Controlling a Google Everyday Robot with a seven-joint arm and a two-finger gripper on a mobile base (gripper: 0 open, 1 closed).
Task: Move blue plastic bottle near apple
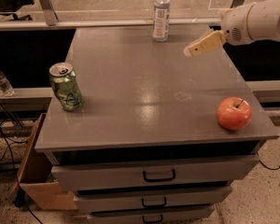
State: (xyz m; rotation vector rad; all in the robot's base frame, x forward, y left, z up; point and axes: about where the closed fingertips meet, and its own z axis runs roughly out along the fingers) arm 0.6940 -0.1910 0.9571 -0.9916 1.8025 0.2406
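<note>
The round red-orange apple [234, 113] sits near the front right corner of the grey cabinet top [130, 101]. Farther back, the tan gripper [203, 43] hovers empty above the right side; whether it is open cannot be told. The clear bluish plastic bottle [161, 15] stands untouched at the far edge, well apart from the apple, so the whole move is judged left to do.

Wide open lane across mid desk [144, 83].
Over the right rear, tool [196, 48]; blue plastic bottle [161, 14] rear edge, apple [234, 113] front right, can [65, 87] left edge.

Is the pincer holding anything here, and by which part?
Nothing: the pincer hovers bare over the table, back right, apart from the blue plastic bottle.
</note>
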